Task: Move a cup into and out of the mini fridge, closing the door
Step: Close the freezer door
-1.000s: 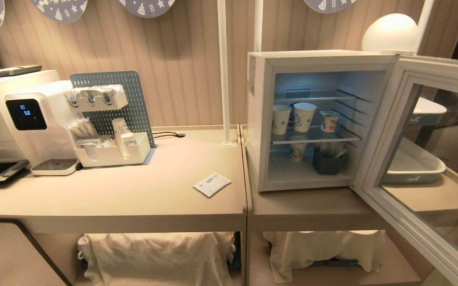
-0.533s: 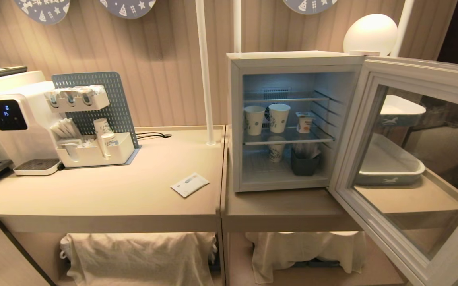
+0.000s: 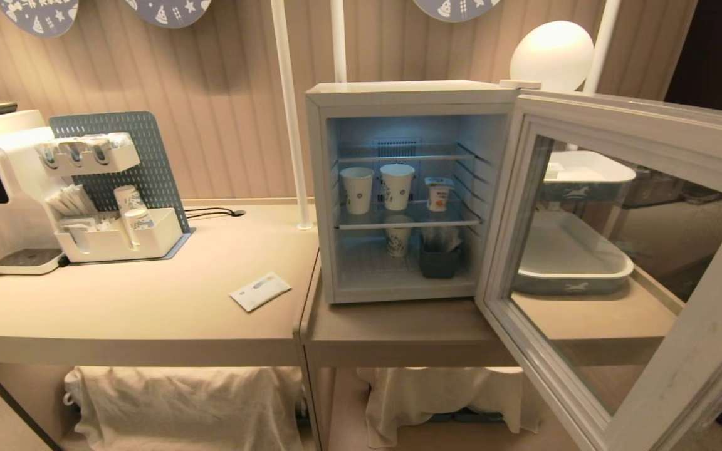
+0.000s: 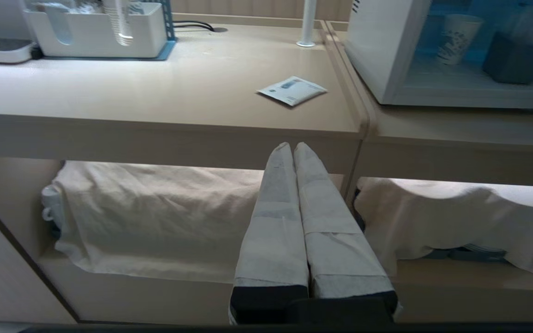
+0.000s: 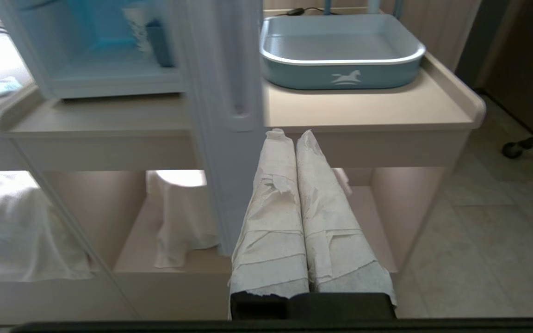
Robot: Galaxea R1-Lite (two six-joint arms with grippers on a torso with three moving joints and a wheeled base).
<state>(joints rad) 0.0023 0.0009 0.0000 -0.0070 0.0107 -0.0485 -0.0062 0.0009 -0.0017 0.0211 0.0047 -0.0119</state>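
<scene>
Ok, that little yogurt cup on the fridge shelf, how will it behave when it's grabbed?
The cup looks small and thin-walled, so it is probably light and could dent under a hard squeeze. Its sides taper to a flared rim, so it may slip downward in a grip. Standing on a glass shelf, it might tip if nudged.

You've got the mini fridge on the counter with its door swung out right, the cup on the middle shelf (right of two paper cups), and a packet lying left of it.
</scene>
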